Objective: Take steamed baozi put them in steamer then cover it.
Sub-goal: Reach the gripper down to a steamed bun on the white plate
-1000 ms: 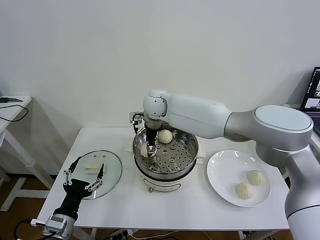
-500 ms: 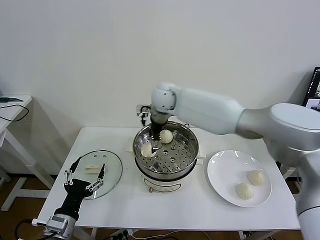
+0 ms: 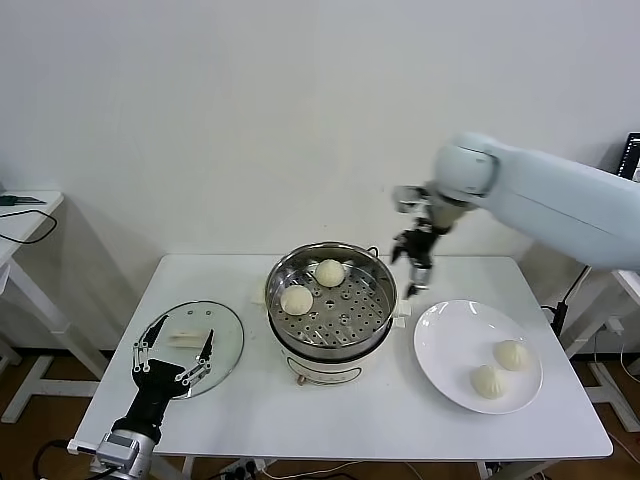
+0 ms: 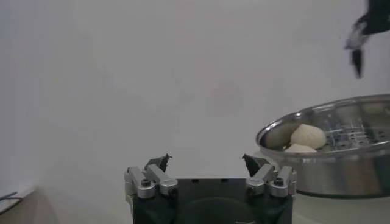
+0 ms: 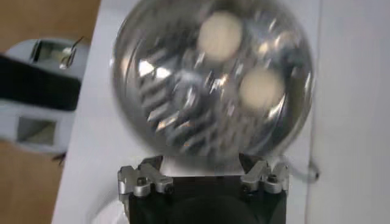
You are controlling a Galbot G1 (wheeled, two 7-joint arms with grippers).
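Observation:
The steel steamer [image 3: 375, 318] stands mid-table with two baozi on its perforated tray, one at the left [image 3: 296, 299] and one at the back [image 3: 329, 272]. Two more baozi [image 3: 511, 354] [image 3: 487, 380] lie on the white plate [image 3: 447, 345] at the right. The glass cover [image 3: 222, 332] with its white handle lies flat at the left. My right gripper [image 3: 418, 262] is open and empty, in the air between steamer and plate. In the right wrist view the steamer [image 5: 140, 79] lies beyond its fingertips. My left gripper [image 3: 172, 357] is open and empty over the cover's near edge.
The white table [image 3: 400, 420] ends close to the plate on the right. A side table [image 3: 25, 215] stands at far left and a laptop [image 3: 631, 178] at far right. The wall is close behind the steamer.
My right gripper has let go of a baozi in the steamer's left side, risen out, and swung right toward the plate. The left arm has barely moved.

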